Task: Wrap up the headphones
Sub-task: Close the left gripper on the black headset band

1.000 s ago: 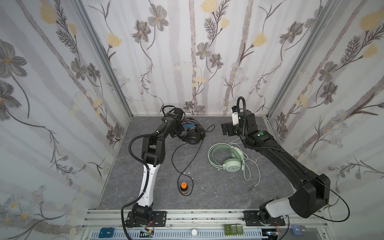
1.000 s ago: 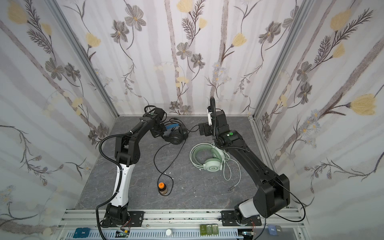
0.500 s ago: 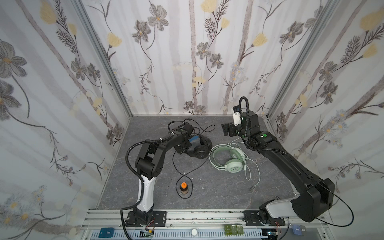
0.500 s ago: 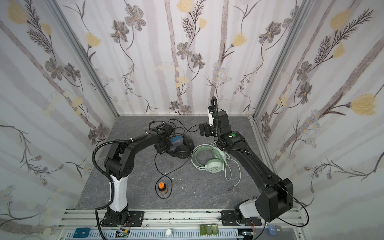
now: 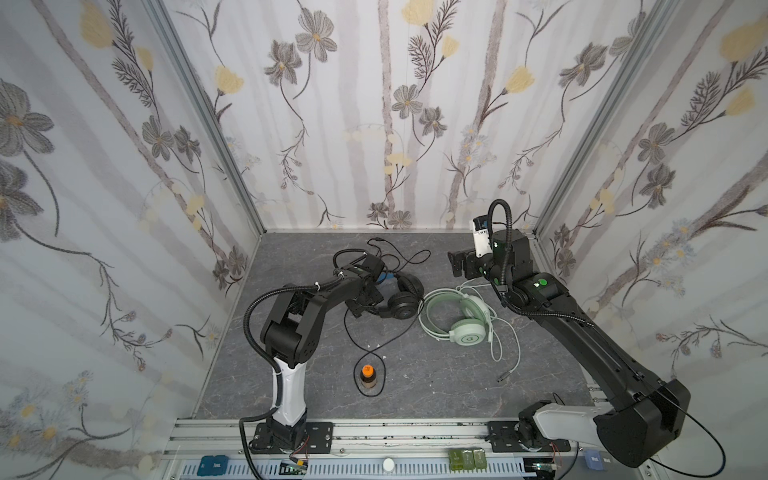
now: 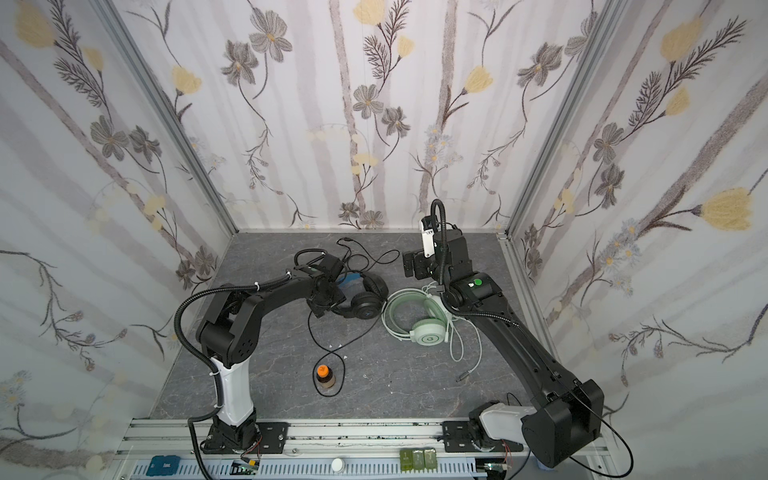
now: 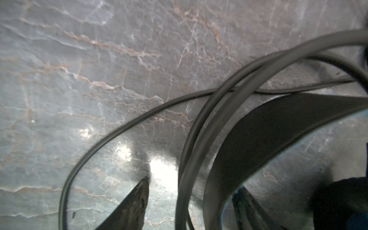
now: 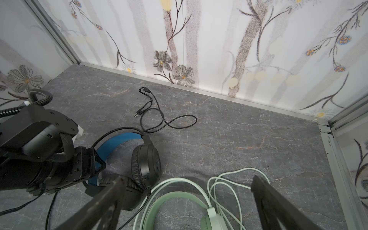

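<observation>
Both headsets lie on the grey marbled surface [image 5: 436, 386], a little toward its far edge. The black headset [image 5: 402, 305], with its blue inner band, is at the middle, and the mint green headset [image 5: 467, 328] lies flat just beside it, toward the right edge. The left gripper [image 7: 192, 186] is down over the black headband. In the blurred left wrist view its jaws stand apart with the band and some black wire between them, and they seem not to pinch anything. The black cable [image 5: 353, 336] trails toward the near edge and loops around a small orange-capped bottle [image 5: 368, 376], the only container here. The bottle stands upright inside that loop, cap on, its body brownish, but it is too small to tell what is in it. The cable's forked plug end [image 8: 143, 91] lies close to the far edge. The mint cable [image 5: 494, 345] lies in loose loops beside its earcup, its plug [image 5: 503, 377] toward the near right corner. The right gripper [image 8: 189, 199] hangs above the surface near the far right corner, over the mint cable, with its jaws spread wide and nothing between them.
</observation>
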